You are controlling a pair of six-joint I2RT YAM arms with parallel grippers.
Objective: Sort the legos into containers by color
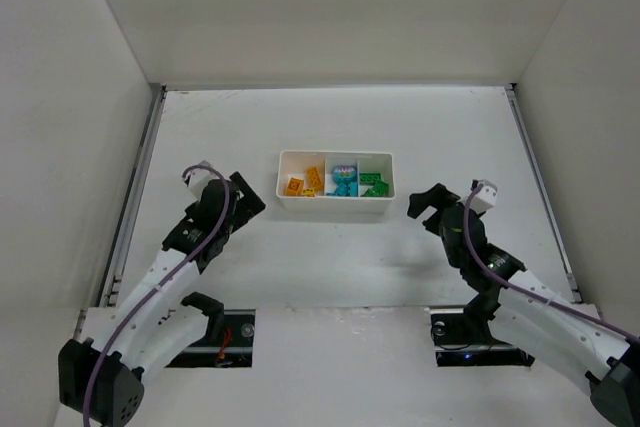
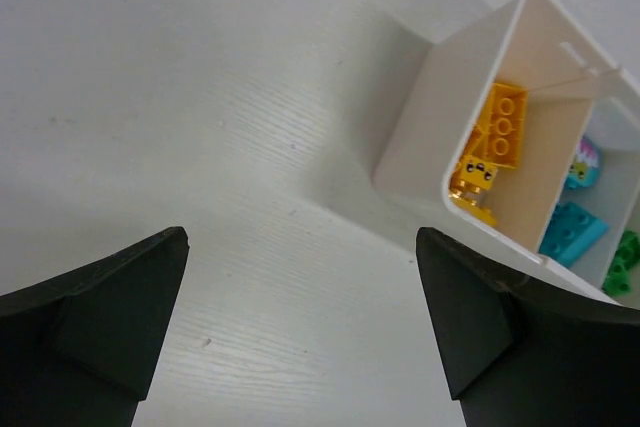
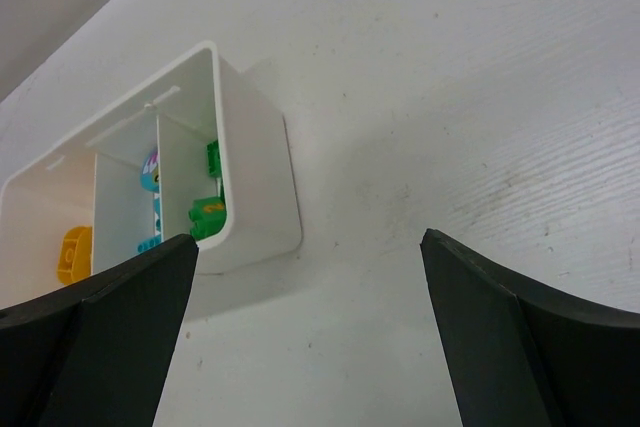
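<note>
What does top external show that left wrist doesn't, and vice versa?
Only top external: the right gripper, open, off to the right of the tray; the tray end to end; the green legos in full. Only left wrist: a close view of the left gripper, jaws wide with bare table between, and stud detail on the yellow legos. Both: the tray, yellow at its left end, cyan legos in the middle, nothing held.

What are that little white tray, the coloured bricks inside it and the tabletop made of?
The white tray looks like thin moulded plastic: smooth, slightly glossy walls, rounded corners. The bricks seem hard plastic: studs, bright even colour. The table shows faint grain under matte white, perhaps painted or laminated wood.
</note>
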